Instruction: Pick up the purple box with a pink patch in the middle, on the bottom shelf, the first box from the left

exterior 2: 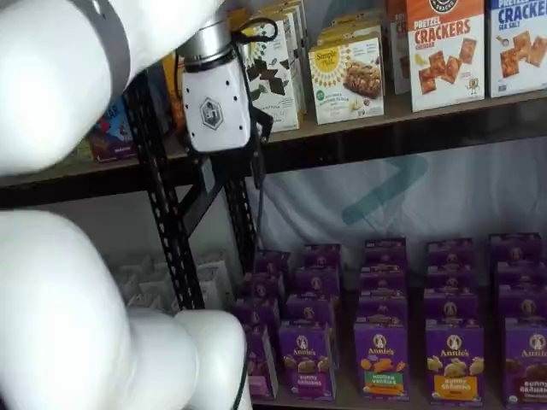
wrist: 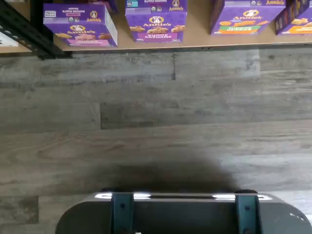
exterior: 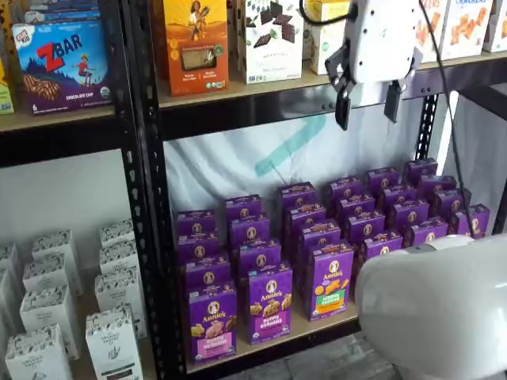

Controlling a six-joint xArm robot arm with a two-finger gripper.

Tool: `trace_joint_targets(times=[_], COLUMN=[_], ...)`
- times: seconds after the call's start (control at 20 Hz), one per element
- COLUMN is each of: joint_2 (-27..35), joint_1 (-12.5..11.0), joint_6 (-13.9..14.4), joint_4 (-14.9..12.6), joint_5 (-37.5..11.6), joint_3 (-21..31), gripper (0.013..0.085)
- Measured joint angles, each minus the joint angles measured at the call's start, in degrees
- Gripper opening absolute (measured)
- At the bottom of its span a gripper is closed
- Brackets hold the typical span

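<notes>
Stood upright at the front left corner of the bottom shelf (exterior: 317,326) – the purple box (exterior: 212,323), pink band across its front, tight against the black perforated upright (exterior: 150,237) on one side and just beside the all-purple carton (exterior: 269,304) on the other. Seen in the wrist view too, at the shelf's front edge, with grey plank floor (wrist: 156,122) filling the rest and the dark teal-bracketed mount (wrist: 180,212) at the frame's edge. Hung high above the rows, level with the upper shelf board: the gripper (exterior: 367,101), two black fingers plainly apart with nothing between them, well clear of the target and over toward the right-hand rows. Not yet started, by the look of it – a long descent and a shift toward the left corner remaining. Several risks from here: closing on the all-purple neighbour or the green-banded carton (exterior: 330,282) instead, given near-identical purple fronts; clipping a finger on the upright, given how snug the target sat to it; dragging or toppling the neighbour or the boxes lined up behind, given little visible gap; fouling the black rail at the shelf's front edge on a low approach
</notes>
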Motion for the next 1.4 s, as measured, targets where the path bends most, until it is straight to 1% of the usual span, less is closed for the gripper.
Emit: trace_joint_targets(times=[0.15,0.5,0.75,0.95,1.0,1.1,1.2,1.25,1.35,1.4], joint_2=[-0.7,0.3,2.5,5.7,7.0,10.2,13.0,14.4,16.9,18.0], joint_1=[-0.7,0.6,1.3,2.0,2.3,3.2,3.5,3.6,4.2,4.3], joint_6=[-0.8,0.2,0.5,0.4,0.7,1.8,2.1,2.1,3.1,3.1], joint_4=[0.6,0.1,1.3,2.4,2.3,1.1,0.9,0.9,-0.4,-0.2], joint_5=[-3.9,-13.0,-21.0,-27.7,-29.5,-32.9,-36.3,-38.7,-44.9,-47.8], joint_3=[4.3,13.8,20.1,24.1,24.9,26.1,27.1,27.8,29.5,30.2], gripper=[0.0850,0.0850,0.0850,0.0850,0.0850,0.0850,0.0850,0.0850,0.0850,0.0850])
